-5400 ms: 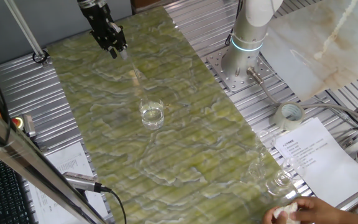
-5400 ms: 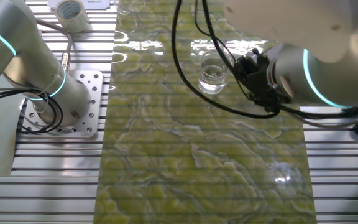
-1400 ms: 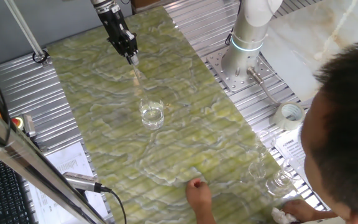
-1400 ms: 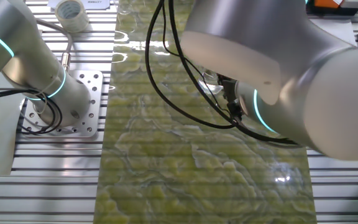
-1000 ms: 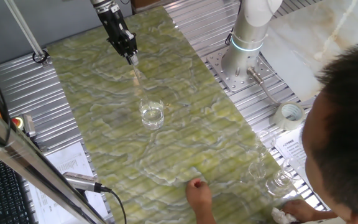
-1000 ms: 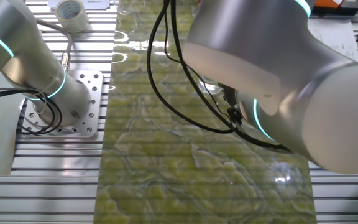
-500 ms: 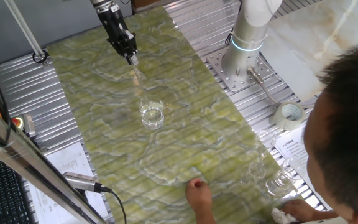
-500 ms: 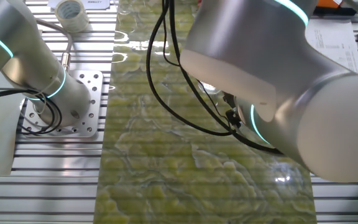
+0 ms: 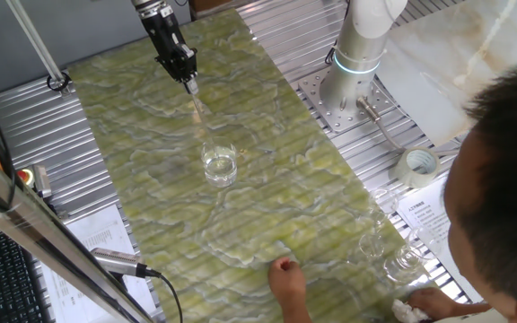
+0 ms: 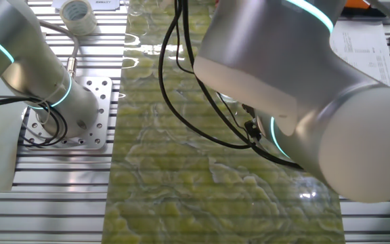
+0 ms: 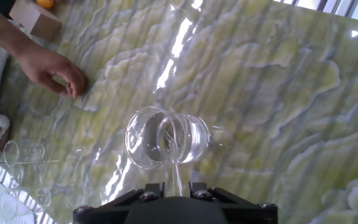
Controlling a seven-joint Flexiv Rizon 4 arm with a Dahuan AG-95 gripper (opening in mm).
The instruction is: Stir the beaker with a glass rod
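Observation:
The beaker (image 9: pixel 219 165) is a short clear glass with liquid, standing in the middle of the green marbled mat (image 9: pixel 267 193). My gripper (image 9: pixel 189 86) hangs above and behind it, shut on the thin glass rod (image 9: pixel 197 105), which points down toward the beaker and reaches into it. In the hand view the rod (image 11: pixel 174 160) runs from between my fingers (image 11: pixel 155 188) into the beaker (image 11: pixel 143 142); my gripper (image 11: pixel 174 188) is at the bottom edge. In the other fixed view my arm hides almost all of the beaker.
A person leans in at the right, with a hand (image 9: pixel 286 272) on the mat's near part, also in the hand view (image 11: pixel 50 68). Small clear glass vessels (image 9: pixel 393 254) stand by a sheet of paper. A tape roll (image 9: pixel 417 167) and the arm's base (image 9: pixel 348 94) stand at the right.
Since 5.4 s ago my gripper has moved right toward the beaker with the rod, and a person has leaned in and put a hand on the mat. Over the last second my arm moves a little.

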